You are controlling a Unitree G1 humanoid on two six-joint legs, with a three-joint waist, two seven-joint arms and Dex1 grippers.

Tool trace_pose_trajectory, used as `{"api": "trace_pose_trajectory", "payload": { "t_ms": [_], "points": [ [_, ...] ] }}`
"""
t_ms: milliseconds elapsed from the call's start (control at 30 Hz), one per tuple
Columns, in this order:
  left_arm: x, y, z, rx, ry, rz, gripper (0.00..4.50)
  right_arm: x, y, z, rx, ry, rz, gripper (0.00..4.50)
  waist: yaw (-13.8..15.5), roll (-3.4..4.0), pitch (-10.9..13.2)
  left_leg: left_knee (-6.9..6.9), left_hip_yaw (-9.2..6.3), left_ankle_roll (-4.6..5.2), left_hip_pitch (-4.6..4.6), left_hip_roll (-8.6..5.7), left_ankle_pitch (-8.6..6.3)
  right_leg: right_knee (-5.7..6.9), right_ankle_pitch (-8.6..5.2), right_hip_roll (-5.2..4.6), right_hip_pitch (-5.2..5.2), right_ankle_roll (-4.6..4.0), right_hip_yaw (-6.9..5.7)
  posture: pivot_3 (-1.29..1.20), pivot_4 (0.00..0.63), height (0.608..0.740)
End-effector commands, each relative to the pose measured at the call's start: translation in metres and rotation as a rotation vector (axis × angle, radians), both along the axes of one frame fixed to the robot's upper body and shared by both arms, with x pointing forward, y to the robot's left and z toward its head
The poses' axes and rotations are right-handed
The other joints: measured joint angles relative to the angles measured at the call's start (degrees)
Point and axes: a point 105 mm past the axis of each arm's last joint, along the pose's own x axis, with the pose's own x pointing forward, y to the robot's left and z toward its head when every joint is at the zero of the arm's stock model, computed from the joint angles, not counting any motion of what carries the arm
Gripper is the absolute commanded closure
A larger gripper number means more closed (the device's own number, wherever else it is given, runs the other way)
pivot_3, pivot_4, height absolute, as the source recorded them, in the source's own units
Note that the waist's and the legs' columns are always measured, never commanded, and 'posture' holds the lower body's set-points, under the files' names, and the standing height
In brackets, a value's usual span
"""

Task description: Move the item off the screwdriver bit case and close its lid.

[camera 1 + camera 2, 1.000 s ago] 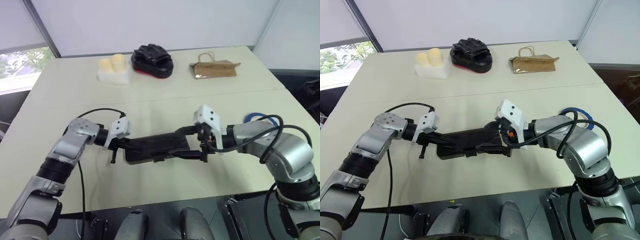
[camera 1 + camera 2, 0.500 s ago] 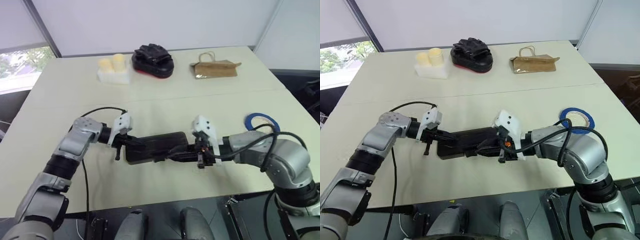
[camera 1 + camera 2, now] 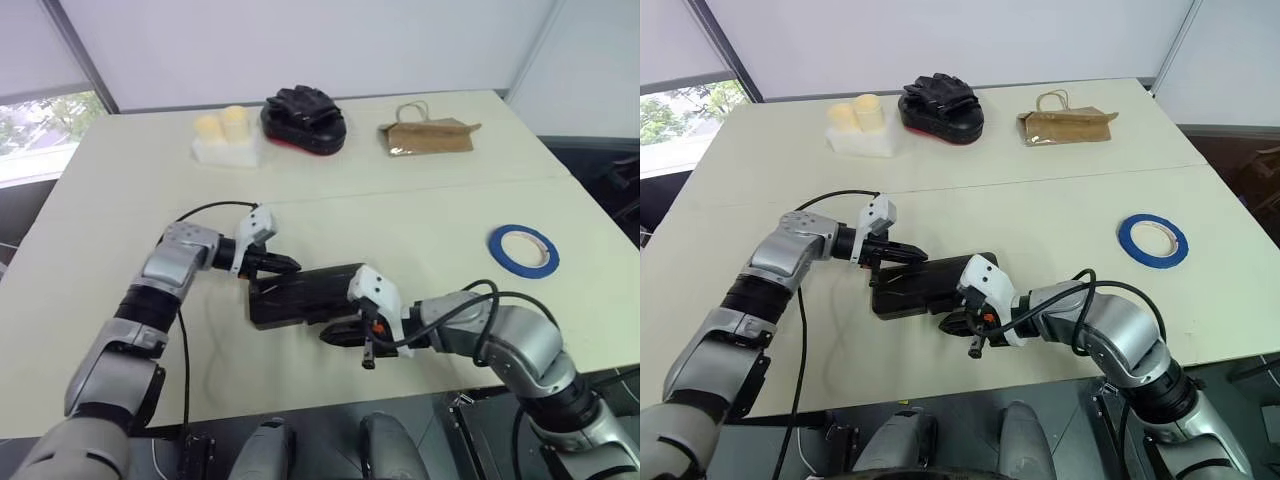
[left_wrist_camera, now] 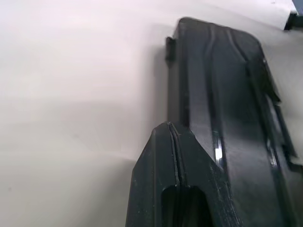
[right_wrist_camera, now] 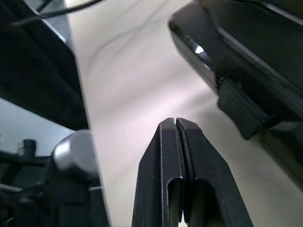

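1. Screwdriver bit case (image 3: 300,296) lies near-centre on the table (image 3: 420,215), lid (image 3: 925,283) looks down flat; latch (image 5: 241,113) may not be clicked, can't tell.
2. Blue tape roll (image 3: 524,248) sits off the case, well apart to the right.
3. My left gripper (image 3: 283,264): jaws clenched, empty, tip at the case's far-left corner.
4. My right gripper (image 3: 345,335): jaws clenched, empty, just beside the near edge.
5. Risk: pressing from one side could slide the case or leave the lid unlatched.
6. Case contents hidden under the lid; far paper bag (image 3: 430,135): contents unseen.
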Motion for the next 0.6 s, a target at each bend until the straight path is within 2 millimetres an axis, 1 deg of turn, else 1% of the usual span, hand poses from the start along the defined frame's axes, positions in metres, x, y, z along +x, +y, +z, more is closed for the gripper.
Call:
{"api": "trace_pose_trajectory", "payload": {
  "t_ms": [33,200,367,600],
  "points": [
    [0.009,-0.002,0.014,-0.011,-0.071,0.004,4.50,0.008,0.006,-0.001,0.000,-0.061,-0.035,4.49,-0.07,0.00,0.00,0.00,0.00,-0.12,0.00,0.00,0.07,0.00,0.00,0.00,-0.01,0.00,0.01,0.00,0.150,0.740],
    [0.012,-0.005,0.013,-0.002,-0.079,-0.006,4.50,0.016,0.007,-0.010,-0.020,-0.071,-0.095,4.49,-0.31,0.00,0.00,-0.02,0.00,-0.22,0.01,0.01,0.13,0.01,0.00,0.00,-0.03,0.00,0.01,0.00,0.150,0.740],
    [0.008,-0.008,0.000,0.037,-0.071,-0.042,4.50,0.015,0.006,-0.014,-0.024,-0.076,-0.106,4.49,-0.21,0.00,0.00,-0.02,0.01,-0.22,0.01,0.01,0.12,0.02,0.00,0.02,-0.03,0.00,0.00,0.00,0.150,0.740],
    [0.001,-0.024,-0.011,0.045,-0.070,-0.094,4.50,0.016,0.008,-0.015,-0.030,-0.086,-0.116,4.49,-0.23,-0.01,0.01,-0.01,0.01,-0.20,0.00,0.00,0.12,0.01,0.00,0.02,-0.03,0.00,0.00,0.00,0.150,0.740]
  ]
}}
